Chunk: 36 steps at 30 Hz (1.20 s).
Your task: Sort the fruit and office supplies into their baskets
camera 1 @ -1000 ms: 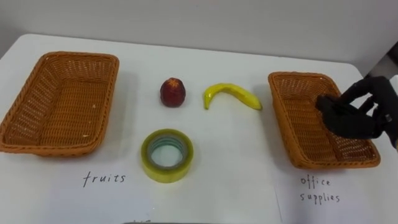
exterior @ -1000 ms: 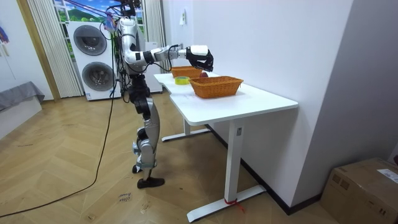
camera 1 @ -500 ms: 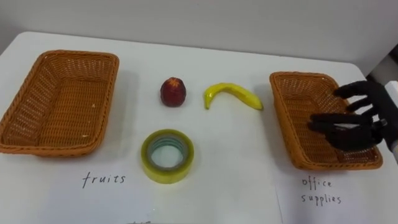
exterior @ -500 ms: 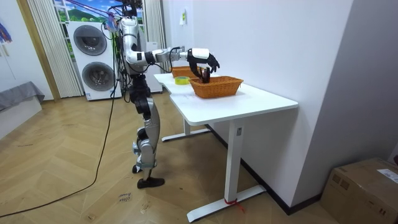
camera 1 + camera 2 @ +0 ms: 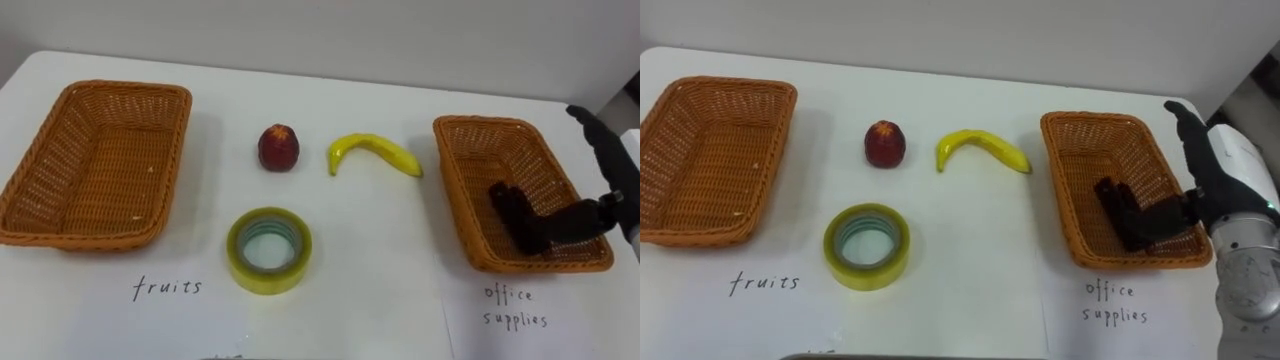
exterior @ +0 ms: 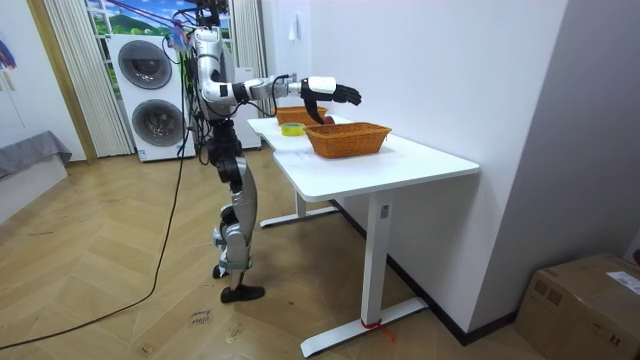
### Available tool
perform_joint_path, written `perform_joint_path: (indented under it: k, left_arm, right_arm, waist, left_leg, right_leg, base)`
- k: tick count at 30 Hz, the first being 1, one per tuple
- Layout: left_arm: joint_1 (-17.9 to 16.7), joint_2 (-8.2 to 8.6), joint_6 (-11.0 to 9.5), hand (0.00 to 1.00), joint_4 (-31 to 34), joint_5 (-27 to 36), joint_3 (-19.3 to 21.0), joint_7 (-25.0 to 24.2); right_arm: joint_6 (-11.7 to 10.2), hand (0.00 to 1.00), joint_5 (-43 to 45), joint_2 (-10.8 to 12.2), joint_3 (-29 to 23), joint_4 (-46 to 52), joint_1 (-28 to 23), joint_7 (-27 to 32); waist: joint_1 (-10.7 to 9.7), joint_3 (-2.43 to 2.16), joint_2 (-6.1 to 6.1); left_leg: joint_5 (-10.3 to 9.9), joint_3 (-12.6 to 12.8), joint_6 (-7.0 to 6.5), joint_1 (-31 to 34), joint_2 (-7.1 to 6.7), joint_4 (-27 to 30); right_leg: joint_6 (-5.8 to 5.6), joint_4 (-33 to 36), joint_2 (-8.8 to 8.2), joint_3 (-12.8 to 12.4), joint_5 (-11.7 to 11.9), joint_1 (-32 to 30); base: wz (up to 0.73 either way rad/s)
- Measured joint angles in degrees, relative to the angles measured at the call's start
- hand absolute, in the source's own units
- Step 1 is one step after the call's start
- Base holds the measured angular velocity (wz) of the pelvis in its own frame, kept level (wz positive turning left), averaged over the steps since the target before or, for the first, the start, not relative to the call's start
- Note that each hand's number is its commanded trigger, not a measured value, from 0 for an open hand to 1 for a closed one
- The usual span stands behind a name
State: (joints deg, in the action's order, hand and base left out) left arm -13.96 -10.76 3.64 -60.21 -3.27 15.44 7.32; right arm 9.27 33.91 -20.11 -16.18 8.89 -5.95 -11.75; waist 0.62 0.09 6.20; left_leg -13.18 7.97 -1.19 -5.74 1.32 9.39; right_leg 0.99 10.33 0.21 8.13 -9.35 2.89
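Observation:
My right hand (image 5: 608, 155) hovers over the right edge of the right wicker basket (image 5: 455, 190), fingers straight and spread, holding nothing. A small black object (image 5: 512, 212) lies inside that basket, with the thumb reaching close beside it. In the middle of the white table (image 5: 400, 300) lie a red apple (image 5: 278, 147), a yellow banana (image 5: 375, 152) and a roll of yellow tape (image 5: 268, 250). The left wicker basket (image 5: 60, 235) has nothing in it. In the room view I stand at the table's end on the room view's left, right hand (image 6: 335, 95) stretched out above the basket (image 6: 347, 138).
A handwritten label lies on the table in front of each basket. The table's right edge runs just beyond the right basket. A wall stands behind the table's far edge.
My right hand went from curled round the black object to fully open. The object now lies in the right basket, and the hand is still close beside it.

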Motion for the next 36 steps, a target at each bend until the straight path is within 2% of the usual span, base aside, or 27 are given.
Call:
perform_joint_path:
  k: [19, 27, 36]
  left_arm:
    - [0.15, 0.01, 0.0, 0.0, 0.1, 0.27, 0.01, 0.03]
    - [0.8, 0.24, 0.0, 0.0, 0.06, 0.42, -0.05, 0.73]
    - [0.9, 0.72, 0.12, 0.0, -0.19, 1.49, -3.43, 1.1]
  right_arm:
    - [0.0, 0.0, -0.4, 0.0, 0.26, 0.0, 0.02, 0.42]
    - [0.14, 0.0, -3.11, 0.05, 1.07, 2.19, 0.45, 0.23]
    - [0.39, 0.0, -4.82, 0.08, 4.46, 5.2, 2.19, -0.11]
  waist:
    - [0.05, 0.01, -0.07]
    - [1.06, -0.02, -0.09]
    - [1.46, -0.05, -0.61]
  left_leg:
    - [0.0, 0.0, 0.0, -0.1, 0.05, 0.03]
    - [0.0, 0.04, -0.01, 0.04, 0.05, 0.03]
    - [0.0, 0.22, -0.01, 0.02, 0.07, 0.06]
  right_leg:
    - [0.0, 0.19, -0.02, -0.09, 0.0, 0.01]
    - [0.0, 0.26, -0.08, -0.11, 0.0, -0.11]
    - [0.02, 0.39, -0.04, -0.08, 0.03, -0.09]
  base:
    - [0.0]
    - [0.0]
    - [0.0]
